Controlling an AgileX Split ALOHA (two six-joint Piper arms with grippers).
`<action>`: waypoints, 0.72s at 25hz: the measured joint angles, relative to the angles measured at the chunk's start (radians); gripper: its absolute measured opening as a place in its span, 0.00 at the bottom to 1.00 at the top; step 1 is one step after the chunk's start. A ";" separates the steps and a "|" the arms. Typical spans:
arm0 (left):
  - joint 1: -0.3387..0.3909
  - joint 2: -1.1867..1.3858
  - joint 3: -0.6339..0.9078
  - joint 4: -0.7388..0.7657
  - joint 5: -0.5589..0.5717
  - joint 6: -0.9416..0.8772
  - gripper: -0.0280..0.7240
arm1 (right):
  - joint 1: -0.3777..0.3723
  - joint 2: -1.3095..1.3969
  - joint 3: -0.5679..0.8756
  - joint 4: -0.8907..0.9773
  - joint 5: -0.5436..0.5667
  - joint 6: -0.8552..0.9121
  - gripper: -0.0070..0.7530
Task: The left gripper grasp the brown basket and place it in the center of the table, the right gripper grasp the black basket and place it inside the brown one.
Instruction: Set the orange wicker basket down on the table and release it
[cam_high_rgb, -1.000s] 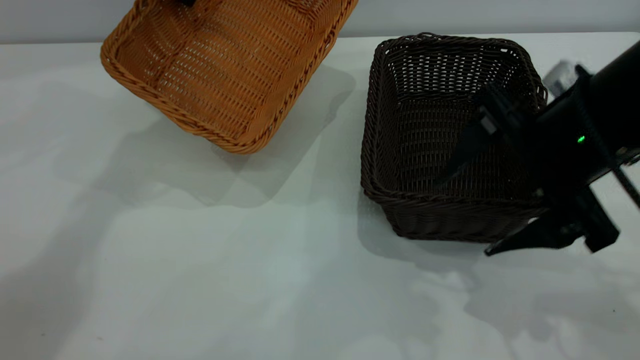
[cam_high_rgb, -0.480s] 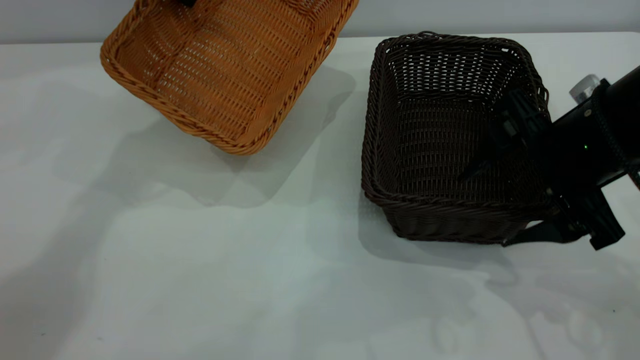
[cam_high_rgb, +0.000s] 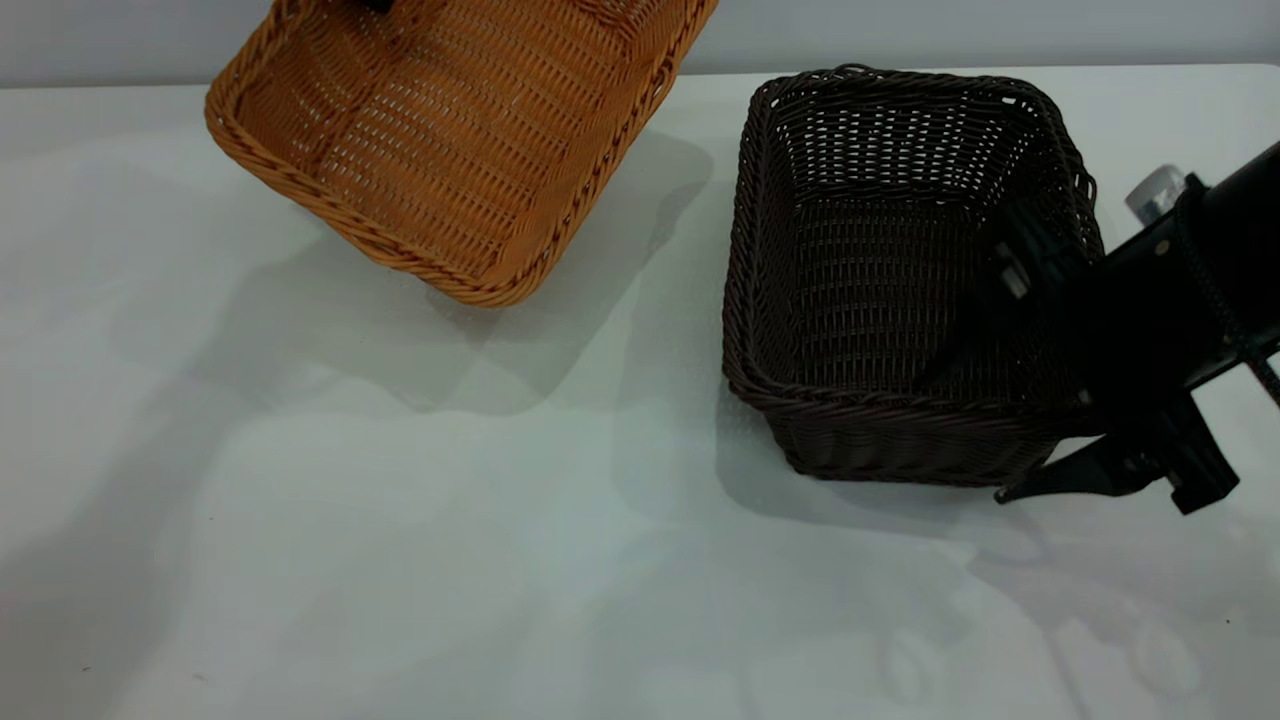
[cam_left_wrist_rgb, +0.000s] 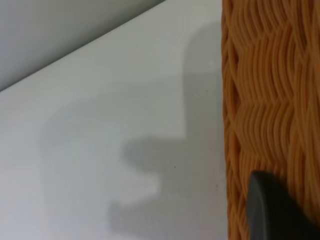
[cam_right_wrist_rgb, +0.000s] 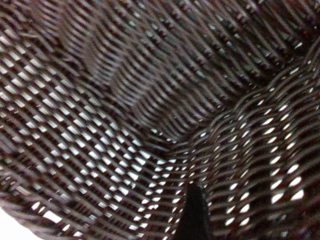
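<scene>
The brown basket (cam_high_rgb: 450, 150) hangs tilted above the far left of the table (cam_high_rgb: 400, 560), its shadow below it. My left gripper (cam_high_rgb: 375, 5) holds its far rim at the picture's top edge. In the left wrist view one dark finger (cam_left_wrist_rgb: 275, 210) presses on the orange weave (cam_left_wrist_rgb: 270, 100). The black basket (cam_high_rgb: 880, 250) stands on the table at the right. My right gripper (cam_high_rgb: 985, 425) is open and straddles its near-right wall, with one finger inside and one outside. In the right wrist view one finger (cam_right_wrist_rgb: 194, 215) lies against the dark weave (cam_right_wrist_rgb: 150, 100).
The right arm's black body and cable (cam_high_rgb: 1180, 290) reach in from the right edge over the black basket's right rim. Bare tabletop lies between the two baskets and across the whole near side.
My right gripper has dropped and drawn back to the right, so its jaws now straddle the black basket's wall. The brown basket has barely shifted.
</scene>
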 joint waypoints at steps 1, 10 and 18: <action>0.000 0.000 0.000 -0.001 0.000 0.000 0.14 | 0.000 0.009 -0.007 0.003 -0.001 -0.014 0.66; 0.001 -0.003 0.000 0.009 0.048 0.000 0.14 | -0.072 0.019 -0.125 0.016 -0.053 -0.139 0.18; -0.004 -0.040 0.000 -0.018 0.180 0.191 0.14 | -0.350 0.015 -0.196 -0.070 0.043 -0.324 0.12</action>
